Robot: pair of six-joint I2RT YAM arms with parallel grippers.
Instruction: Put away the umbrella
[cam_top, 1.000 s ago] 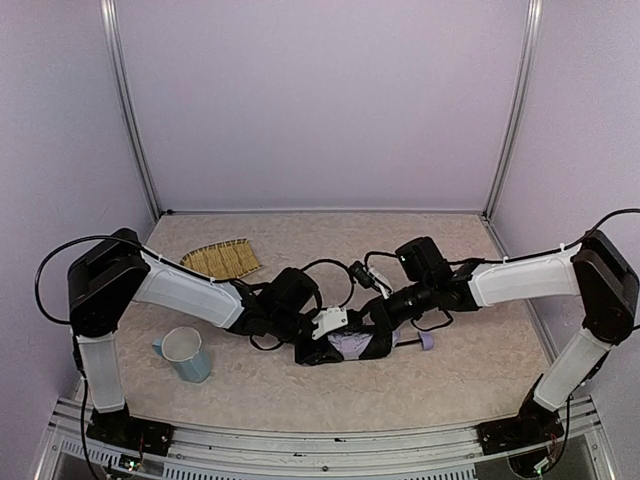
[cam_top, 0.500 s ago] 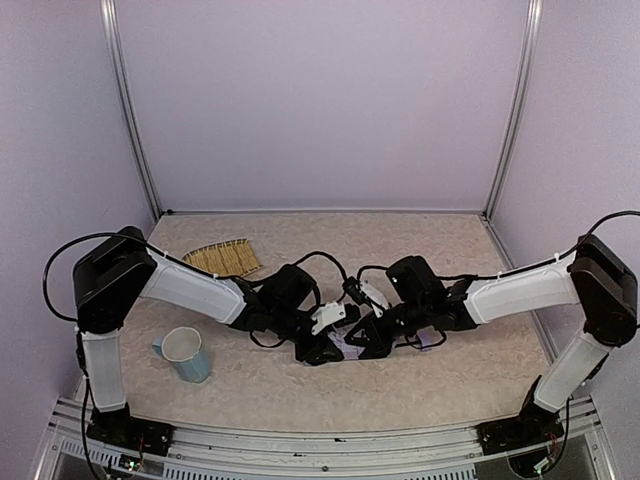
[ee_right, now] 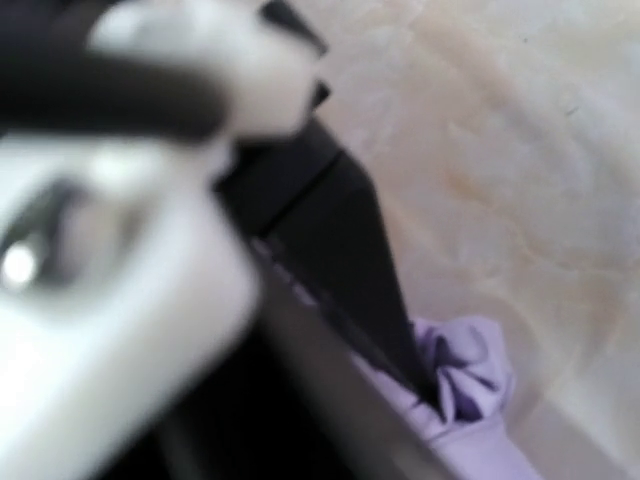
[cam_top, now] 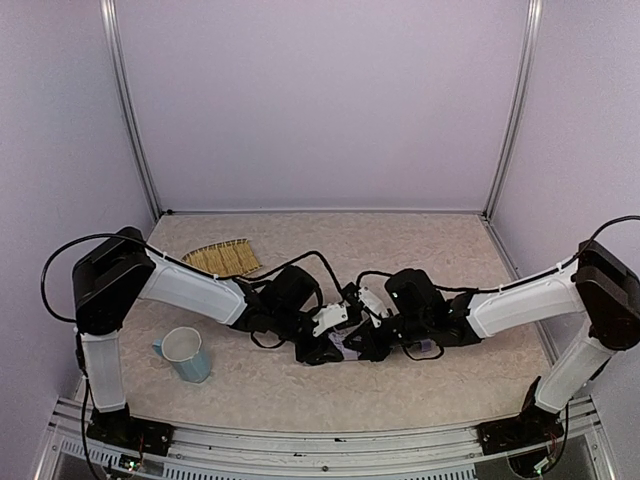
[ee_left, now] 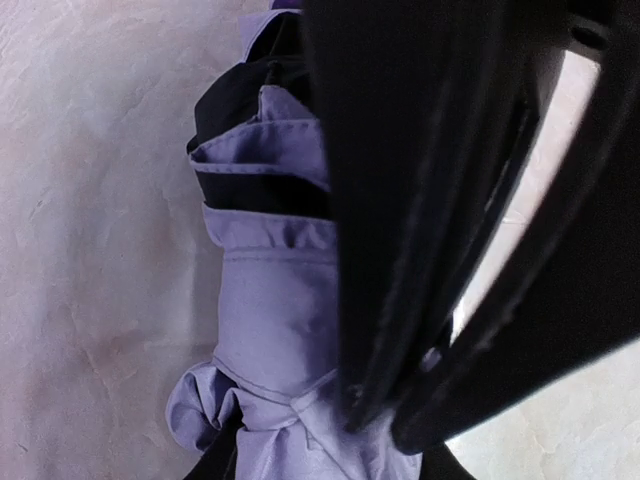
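lavender umbrella [ee_left: 275, 300] | left gripper [cam_top: 320, 351] clamps it | right gripper [cam_top: 371, 345] starts to open just over its fabric

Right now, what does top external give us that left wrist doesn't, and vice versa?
Only top external: both arms whole, the right gripper facing the left gripper mid-table, a blue mug near the left arm's base, and a straw mat farther back. Only left wrist: the fabric's folds up close, black lining between lavender layers, the bundle gathered tight low in the picture. Both: the umbrella, the left gripper at it, and the speckled table.
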